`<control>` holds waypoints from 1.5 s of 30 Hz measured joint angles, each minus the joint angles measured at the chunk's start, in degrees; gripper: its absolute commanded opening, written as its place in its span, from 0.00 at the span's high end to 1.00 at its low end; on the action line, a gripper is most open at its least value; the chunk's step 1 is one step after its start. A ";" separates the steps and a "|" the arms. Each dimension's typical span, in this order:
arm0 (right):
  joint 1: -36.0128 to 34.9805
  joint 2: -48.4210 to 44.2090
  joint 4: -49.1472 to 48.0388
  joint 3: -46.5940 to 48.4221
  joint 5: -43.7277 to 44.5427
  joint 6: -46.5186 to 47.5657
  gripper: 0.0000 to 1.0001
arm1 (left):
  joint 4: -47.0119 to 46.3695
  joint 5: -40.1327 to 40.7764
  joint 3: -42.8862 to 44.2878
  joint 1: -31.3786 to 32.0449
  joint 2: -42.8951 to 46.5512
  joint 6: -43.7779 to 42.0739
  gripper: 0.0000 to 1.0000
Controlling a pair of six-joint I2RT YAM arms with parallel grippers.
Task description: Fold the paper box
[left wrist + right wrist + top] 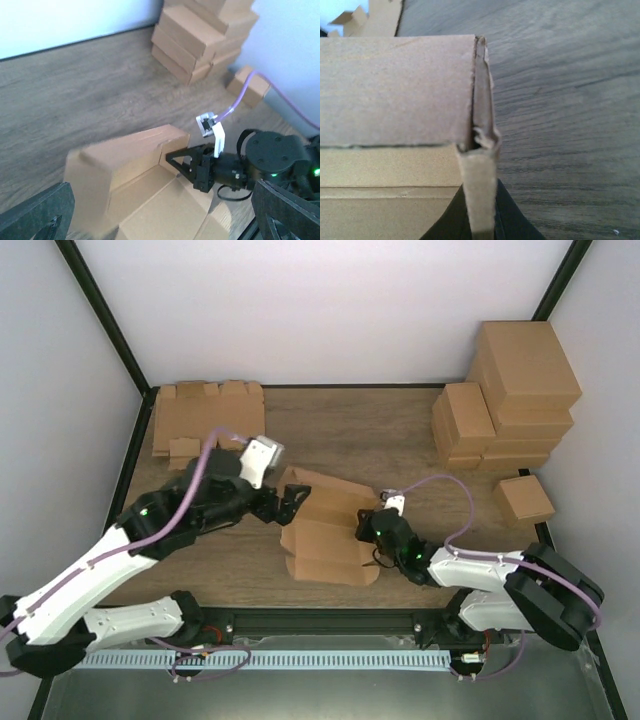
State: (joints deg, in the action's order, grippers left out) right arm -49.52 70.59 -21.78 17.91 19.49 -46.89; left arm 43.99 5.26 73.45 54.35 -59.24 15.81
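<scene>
The paper box lies mid-table, partly folded, with its back panel and side walls raised. It also shows in the left wrist view and in the right wrist view. My right gripper is shut on the box's right side wall; in its own view the thin cardboard flap sits pinched between the two black fingers. It also appears in the left wrist view, at the wall's corner. My left gripper is high above the box's left end, its jaws spread wide without closing on it.
A stack of flat cardboard blanks lies at the back left. Folded brown boxes are piled at the back right, with one small box in front of them. The right arm's purple cable loops above the table.
</scene>
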 measured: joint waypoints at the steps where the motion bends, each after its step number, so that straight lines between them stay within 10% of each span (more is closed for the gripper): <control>1: 0.94 0.02 1.03 0.31 -0.61 -3.41 0.99 | 0.11 0.90 -0.09 0.00 1.62 1.20 0.00; 11: 2.23 1.97 5.31 4.74 -0.11 -21.22 0.99 | -2.21 4.81 -10.49 0.00 17.68 19.82 0.00; 22: 0.74 3.17 6.34 7.67 6.56 -19.10 0.99 | -3.87 1.68 -16.74 -0.46 12.44 29.49 0.01; 45: -0.24 -0.79 8.24 7.54 9.29 -17.05 0.99 | -10.93 -12.09 -23.19 -11.41 4.90 28.35 0.67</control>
State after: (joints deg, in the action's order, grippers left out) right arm -49.76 69.80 -13.54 25.45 28.77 -63.94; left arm 33.06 -6.83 50.26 42.94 -54.35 44.16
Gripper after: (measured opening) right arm 0.041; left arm 0.445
